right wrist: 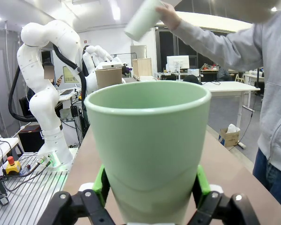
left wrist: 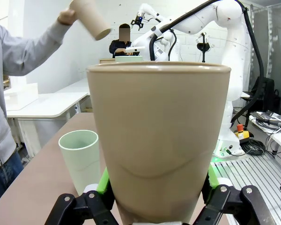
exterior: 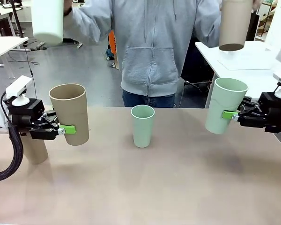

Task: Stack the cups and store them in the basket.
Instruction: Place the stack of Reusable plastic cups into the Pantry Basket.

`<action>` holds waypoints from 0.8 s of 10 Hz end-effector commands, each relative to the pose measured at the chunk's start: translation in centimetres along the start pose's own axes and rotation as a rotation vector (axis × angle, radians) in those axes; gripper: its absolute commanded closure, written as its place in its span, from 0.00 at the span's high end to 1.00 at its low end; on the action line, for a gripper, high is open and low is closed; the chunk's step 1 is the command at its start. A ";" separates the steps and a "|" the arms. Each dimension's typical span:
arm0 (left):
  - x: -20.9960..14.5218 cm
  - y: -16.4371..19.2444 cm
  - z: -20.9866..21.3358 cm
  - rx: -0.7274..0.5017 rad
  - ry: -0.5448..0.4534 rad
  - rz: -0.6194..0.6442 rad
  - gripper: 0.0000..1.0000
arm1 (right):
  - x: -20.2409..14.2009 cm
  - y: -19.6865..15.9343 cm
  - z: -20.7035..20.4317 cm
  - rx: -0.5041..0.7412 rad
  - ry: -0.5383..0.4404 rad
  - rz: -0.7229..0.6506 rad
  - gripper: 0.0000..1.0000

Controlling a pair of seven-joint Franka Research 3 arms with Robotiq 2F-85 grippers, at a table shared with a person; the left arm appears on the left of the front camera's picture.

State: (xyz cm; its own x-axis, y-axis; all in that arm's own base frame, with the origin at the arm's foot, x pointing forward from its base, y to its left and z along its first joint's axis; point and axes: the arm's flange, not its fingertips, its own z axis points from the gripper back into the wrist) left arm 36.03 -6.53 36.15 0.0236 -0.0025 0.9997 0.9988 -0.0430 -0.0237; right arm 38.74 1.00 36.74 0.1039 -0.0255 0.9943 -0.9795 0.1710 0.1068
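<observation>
Now my left gripper (exterior: pixel 69 129) clamps a tan cup (exterior: pixel 69 110) upright, my right gripper (exterior: pixel 228 115) grips a mint cup (exterior: pixel 225 105); the free mint cup (exterior: pixel 143 126) stands upright on the table (exterior: pixel 178 183), midway between them.

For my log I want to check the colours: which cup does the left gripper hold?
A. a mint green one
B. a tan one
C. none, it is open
B: the left gripper is shut on a tan cup; the right gripper holds a mint green cup.
</observation>
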 end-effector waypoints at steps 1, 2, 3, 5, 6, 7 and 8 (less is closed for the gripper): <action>0.1 0.0 0.0 -0.001 0.000 0.010 0.85 | 0.2 0.0 -0.1 -0.004 -0.001 0.006 0.86; 0.1 0.0 0.0 -0.001 0.000 0.010 0.85 | 0.2 0.0 -0.1 -0.004 -0.001 0.006 0.86; 0.1 0.0 0.0 -0.001 0.000 0.010 0.85 | 0.2 0.0 -0.1 -0.004 -0.001 0.006 0.86; 0.1 0.0 0.0 -0.001 0.000 0.010 0.85 | 0.2 0.0 -0.1 -0.004 -0.001 0.006 0.86; 0.1 0.0 0.0 -0.001 0.000 0.010 0.85 | 0.2 0.0 -0.1 -0.004 -0.001 0.006 0.86; 0.1 0.0 0.0 -0.001 0.000 0.010 0.85 | 0.2 0.0 -0.1 -0.004 -0.001 0.006 0.86; 0.1 0.0 0.0 -0.001 0.000 0.010 0.85 | 0.2 0.0 -0.1 -0.004 -0.001 0.006 0.86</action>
State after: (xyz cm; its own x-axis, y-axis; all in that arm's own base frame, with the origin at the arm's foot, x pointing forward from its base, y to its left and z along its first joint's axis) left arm 36.03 -6.53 36.14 0.0241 -0.0031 0.9997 0.9988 -0.0425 -0.0242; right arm 38.75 0.99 36.73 0.1041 -0.0249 0.9943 -0.9793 0.1717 0.1068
